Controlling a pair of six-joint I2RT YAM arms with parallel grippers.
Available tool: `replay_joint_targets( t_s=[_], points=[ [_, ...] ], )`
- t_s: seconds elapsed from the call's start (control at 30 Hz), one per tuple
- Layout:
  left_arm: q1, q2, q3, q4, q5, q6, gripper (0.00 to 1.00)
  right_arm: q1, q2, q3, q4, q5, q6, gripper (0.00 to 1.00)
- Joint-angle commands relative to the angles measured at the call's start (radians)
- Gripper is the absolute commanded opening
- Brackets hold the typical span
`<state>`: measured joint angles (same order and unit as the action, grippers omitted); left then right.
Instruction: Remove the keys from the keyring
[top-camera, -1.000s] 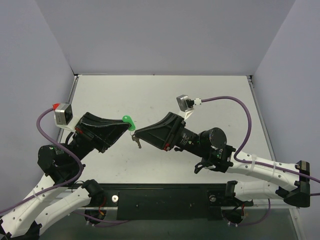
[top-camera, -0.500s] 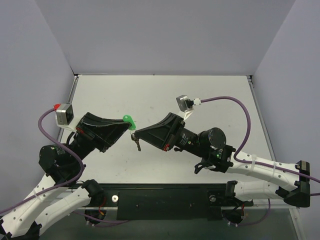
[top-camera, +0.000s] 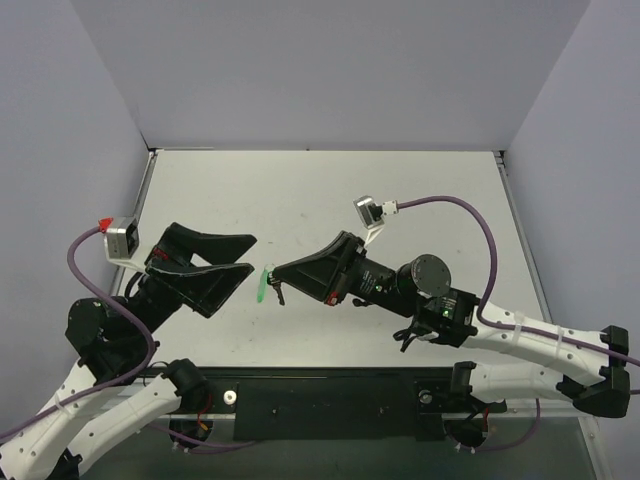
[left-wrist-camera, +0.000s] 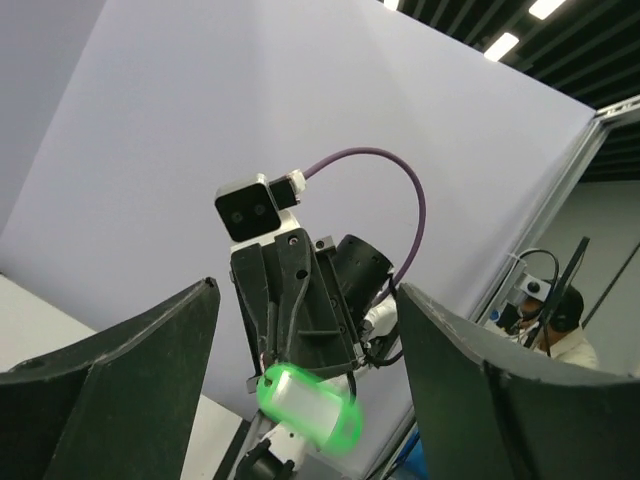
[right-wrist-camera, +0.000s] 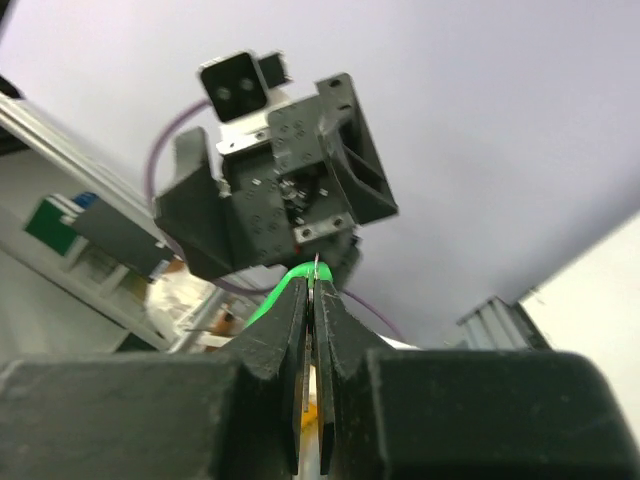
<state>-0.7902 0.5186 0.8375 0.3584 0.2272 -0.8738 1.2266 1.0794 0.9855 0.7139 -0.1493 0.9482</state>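
**Since the left jaws let go: fob and key hang from one gripper**

Left gripper (top-camera: 250, 254): fingers spread wide, drawn back toward frame left; half a second ago they pinched the green fob (top-camera: 263, 285).
Right gripper (top-camera: 275, 268): fingers pressed together on a thin silver sliver we take for the key (right-wrist-camera: 316, 265).
Fob: dangling just under the right fingertips, frame centre, above the table (top-camera: 420, 190).
We judge the pair unseparated; with the opposing grip gone, the left must retake the fob before any pulling apart.
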Motion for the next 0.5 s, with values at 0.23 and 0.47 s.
replay_joint_targets(
  t_s=[0.23,0.47],
  points=[
    [-0.001,-0.117,0.207,-0.583,-0.108,0.219,0.83,-0.006,-0.135,0.301,-0.956,-0.041,-0.386,0.0],
    [-0.001,-0.01,0.265,-0.742,0.015,0.289,0.66,0.013,-0.036,0.492,-1.303,-0.064,-0.502,0.0]
  ],
)
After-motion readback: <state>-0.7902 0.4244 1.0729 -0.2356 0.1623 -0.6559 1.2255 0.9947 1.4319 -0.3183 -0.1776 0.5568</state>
